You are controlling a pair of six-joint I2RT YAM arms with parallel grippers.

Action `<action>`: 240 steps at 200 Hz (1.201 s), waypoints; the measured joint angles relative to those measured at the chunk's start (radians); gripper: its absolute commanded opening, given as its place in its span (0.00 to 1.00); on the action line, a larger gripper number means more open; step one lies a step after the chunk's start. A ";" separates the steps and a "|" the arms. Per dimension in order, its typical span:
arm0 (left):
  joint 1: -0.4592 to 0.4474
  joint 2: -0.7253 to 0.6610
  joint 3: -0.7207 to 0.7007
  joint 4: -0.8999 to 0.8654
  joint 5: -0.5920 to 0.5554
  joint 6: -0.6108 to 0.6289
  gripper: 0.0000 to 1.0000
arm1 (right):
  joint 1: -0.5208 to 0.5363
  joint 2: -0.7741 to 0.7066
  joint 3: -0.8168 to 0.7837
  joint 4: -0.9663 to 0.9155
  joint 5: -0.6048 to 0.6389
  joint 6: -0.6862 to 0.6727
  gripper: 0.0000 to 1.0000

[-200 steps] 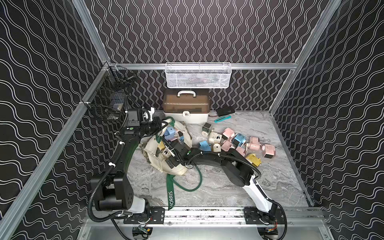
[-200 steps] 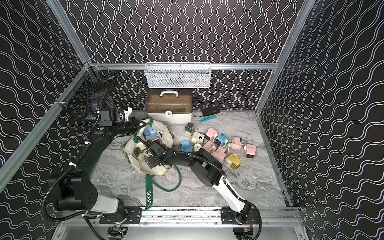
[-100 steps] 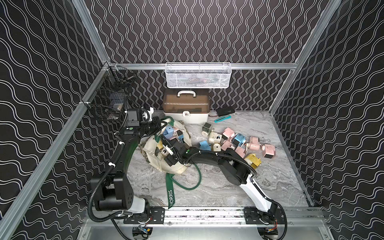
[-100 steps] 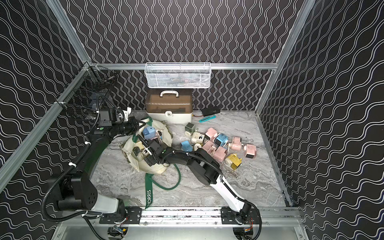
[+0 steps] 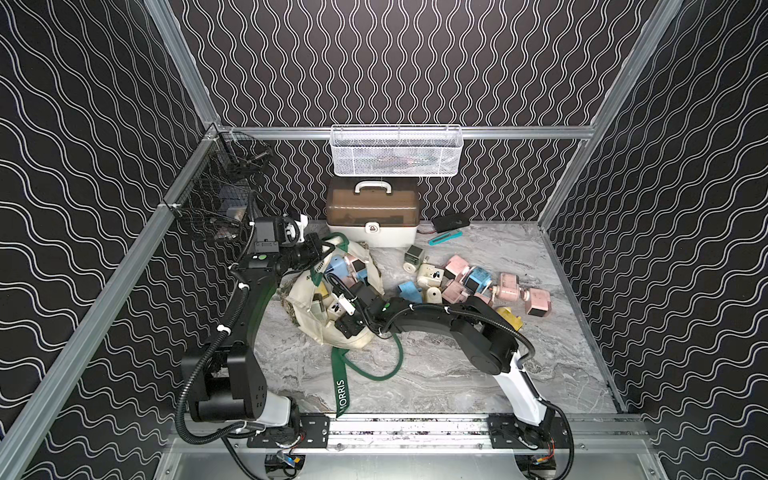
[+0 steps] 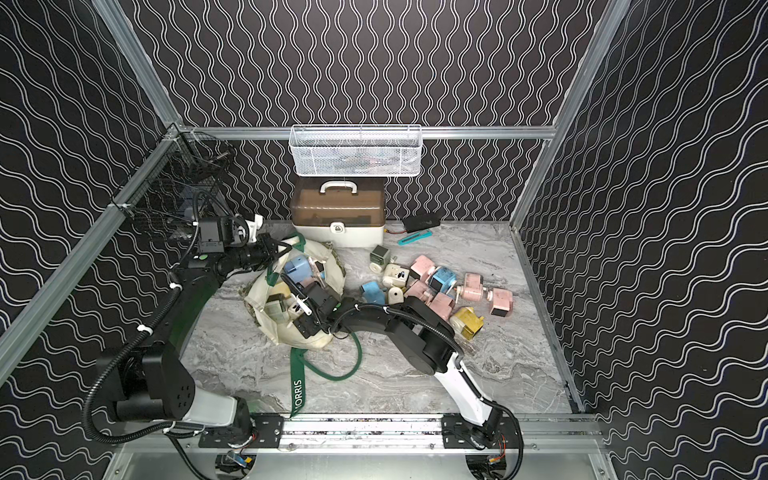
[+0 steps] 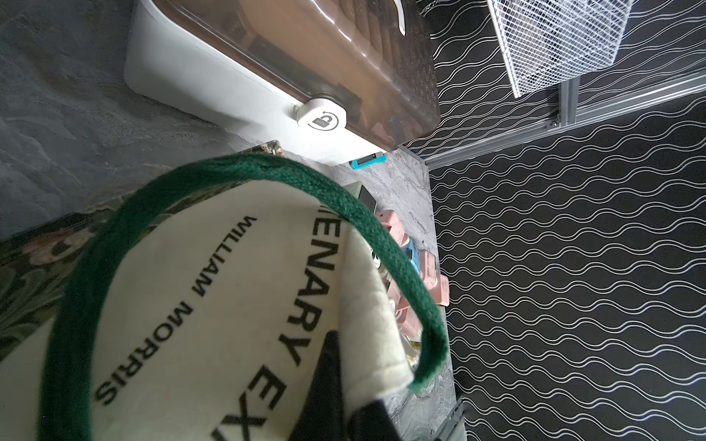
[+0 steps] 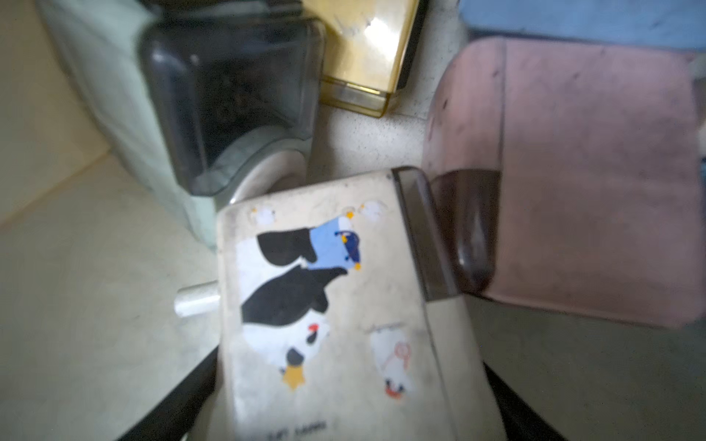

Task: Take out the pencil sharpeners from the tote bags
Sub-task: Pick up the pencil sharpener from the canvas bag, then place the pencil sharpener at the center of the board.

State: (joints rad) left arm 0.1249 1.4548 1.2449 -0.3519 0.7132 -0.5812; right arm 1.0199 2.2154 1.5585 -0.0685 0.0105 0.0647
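Pinching the tote bag at its rim beside the green strap, the left gripper is clamped tight and holds the mouth open. The right gripper reaches inside, jaws wide on either side of a cream sharpener with a penguin sticker; whether they press it I cannot tell. A pale green sharpener, a yellow sharpener and a pink sharpener lie close around it in the bag, and a heap of sharpeners sits on the table beside the bag.
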 measured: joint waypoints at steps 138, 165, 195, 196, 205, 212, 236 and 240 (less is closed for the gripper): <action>0.000 0.000 0.000 -0.007 0.014 0.000 0.00 | 0.033 -0.287 -0.206 0.003 -0.063 0.074 0.71; 0.000 0.000 0.000 -0.006 0.014 0.000 0.00 | 0.034 -0.371 -0.276 -0.010 -0.048 0.082 0.71; 0.000 0.000 0.000 -0.006 0.014 0.000 0.00 | 0.035 -0.507 -0.372 -0.017 -0.033 0.103 0.71; 0.000 0.000 0.000 -0.006 0.014 0.000 0.00 | 0.035 -0.511 -0.374 -0.017 -0.032 0.103 0.71; 0.000 0.000 0.000 -0.006 0.014 0.000 0.00 | 0.035 -0.554 -0.399 -0.018 -0.020 0.108 0.71; 0.000 0.000 0.000 -0.006 0.014 0.000 0.00 | 0.035 -0.589 -0.422 -0.018 -0.012 0.112 0.71; 0.000 0.000 0.000 -0.006 0.015 0.000 0.00 | 0.036 -0.705 -0.499 -0.024 0.028 0.135 0.71; 0.000 0.000 0.000 -0.006 0.015 0.000 0.00 | 0.036 -0.723 -0.511 -0.025 0.034 0.138 0.70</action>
State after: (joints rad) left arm 0.1249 1.4548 1.2449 -0.3584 0.7280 -0.5812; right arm 1.0557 1.4921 1.0477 -0.0933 0.0441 0.2024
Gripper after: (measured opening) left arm 0.060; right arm 0.838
